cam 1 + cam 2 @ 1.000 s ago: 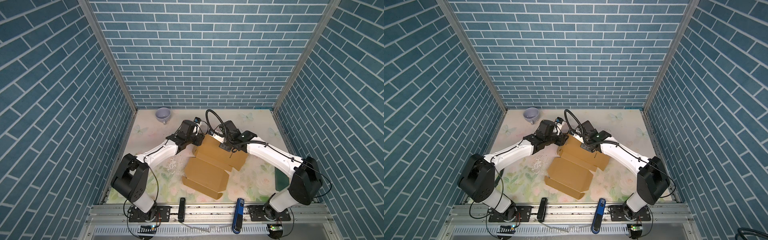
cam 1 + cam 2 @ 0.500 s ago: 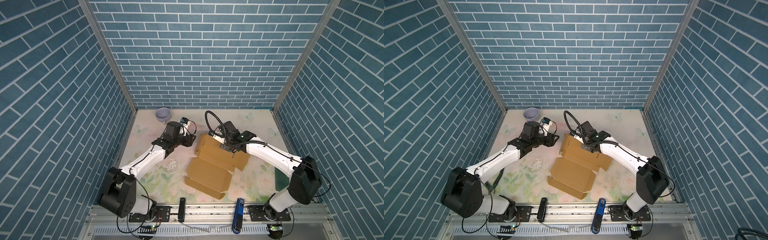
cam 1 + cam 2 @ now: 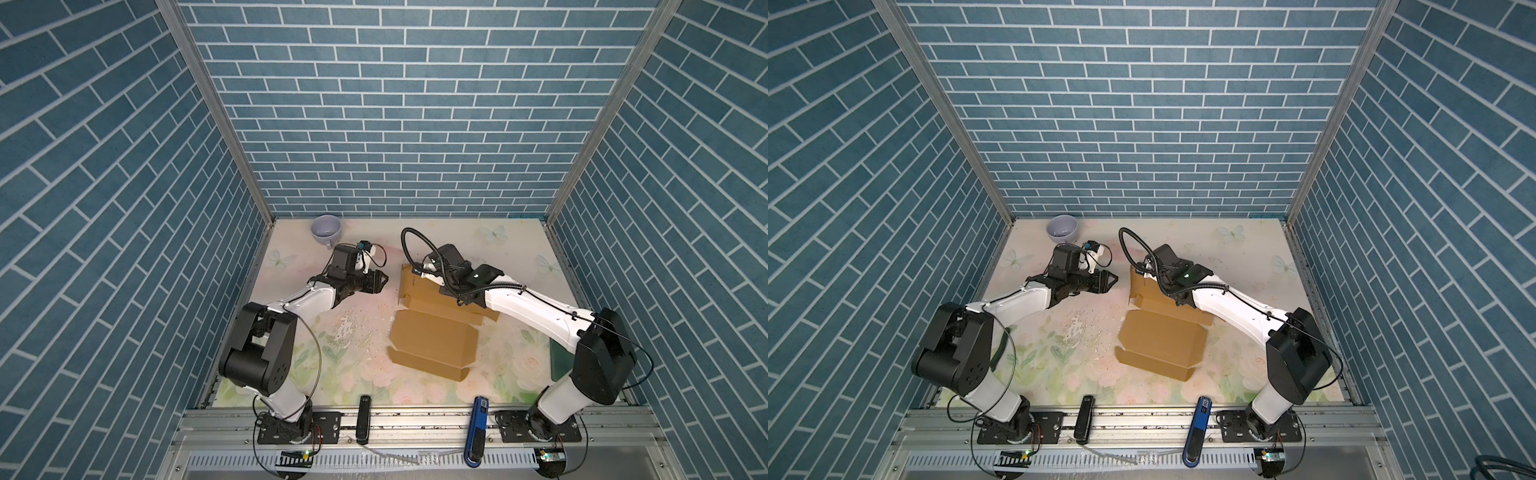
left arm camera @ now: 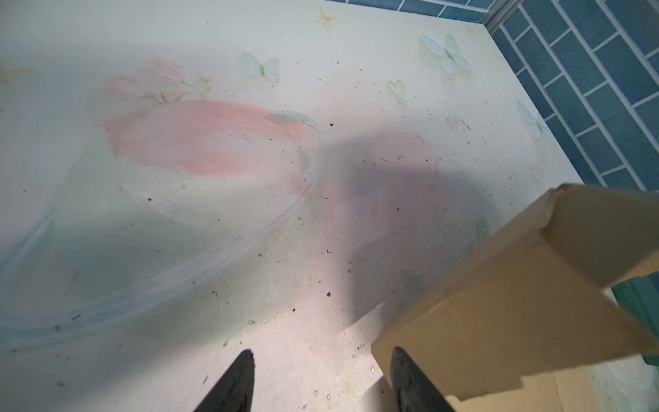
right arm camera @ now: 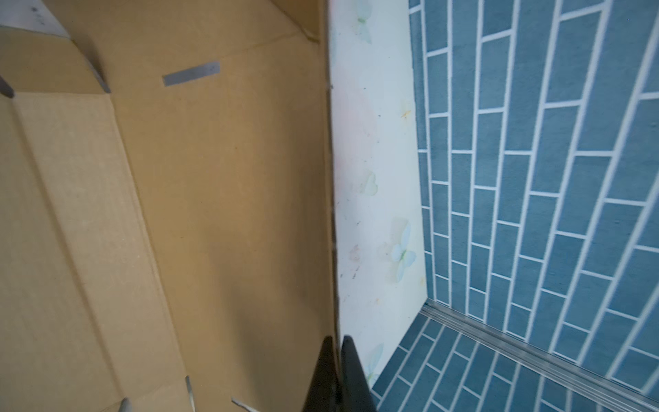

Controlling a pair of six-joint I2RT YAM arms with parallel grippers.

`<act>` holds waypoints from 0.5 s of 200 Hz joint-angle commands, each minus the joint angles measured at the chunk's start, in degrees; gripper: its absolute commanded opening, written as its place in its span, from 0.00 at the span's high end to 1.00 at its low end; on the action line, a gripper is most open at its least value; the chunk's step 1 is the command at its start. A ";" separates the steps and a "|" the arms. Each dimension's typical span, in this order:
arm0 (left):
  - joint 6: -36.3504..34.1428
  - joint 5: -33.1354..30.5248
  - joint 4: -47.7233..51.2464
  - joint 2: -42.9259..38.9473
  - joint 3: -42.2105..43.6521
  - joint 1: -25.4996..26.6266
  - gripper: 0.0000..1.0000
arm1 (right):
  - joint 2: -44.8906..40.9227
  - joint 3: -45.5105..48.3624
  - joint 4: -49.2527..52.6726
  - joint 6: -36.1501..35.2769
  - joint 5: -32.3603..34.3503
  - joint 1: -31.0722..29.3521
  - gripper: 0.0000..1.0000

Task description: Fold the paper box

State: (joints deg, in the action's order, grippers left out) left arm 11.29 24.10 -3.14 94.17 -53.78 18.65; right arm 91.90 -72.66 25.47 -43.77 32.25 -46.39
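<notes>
Floral-covered bench, blue brick panels on three sides. Near its middle, a flaked patch of white scuffing.

Right of the bench's centre: the paper box, in both top views. Tan cardboard, partly formed. Its long axis runs from the near edge toward the far edge, leaning a little toward the far right corner. The creases cross it roughly left to right. The near panel lies flat, with a narrow strip folded along its near side. The far half lies partly under the right arm. The wall on its left side stands upright and faces the left arm.

At the box's far edge: right gripper. In the right wrist view the right gripper has its fingers pressed together on the thin top edge of the far panel, pinching the cardboard.

Over the bench just left of the box: left gripper, pointing at the raised wall, fingers spread, nothing between them. Both top views show a gap between it and the cardboard. In the left wrist view a box corner sits beside one finger of the left gripper; contact cannot be told there.

Far left corner: lavender mug, well apart from the box.

Right edge: dark green flat item, half hidden by the right arm.

Inner face of the box, right wrist view: one small slot.
</notes>
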 commanded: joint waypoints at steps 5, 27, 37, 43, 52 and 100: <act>0.98 2.26 -4.50 2.21 -1.77 -0.20 0.38 | -0.20 2.55 -11.52 -8.91 6.45 -1.33 1.00; 1.28 2.87 -6.68 3.98 -1.77 -0.20 0.37 | -0.24 5.29 -17.37 -11.81 7.66 -1.86 1.00; 1.37 3.29 -7.72 4.55 -1.60 -0.24 0.37 | -0.13 5.91 -18.47 -11.78 8.02 -1.97 1.00; 1.48 3.41 -8.45 4.85 -1.45 -0.20 0.36 | -0.22 6.65 -20.07 -11.88 8.28 -2.12 1.00; 1.48 3.49 -9.34 5.22 -1.25 -0.21 0.36 | -0.25 7.91 -22.15 -12.12 8.25 -2.38 1.00; 0.16 2.21 -11.10 6.96 -0.74 -0.20 0.36 | 1.09 11.02 -26.83 -12.22 8.76 -3.18 1.00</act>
State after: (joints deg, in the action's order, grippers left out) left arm 12.49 26.68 -12.10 100.16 -54.19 18.65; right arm 92.03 -63.88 3.53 -54.11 39.48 -48.90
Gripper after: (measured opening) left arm 0.642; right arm 0.055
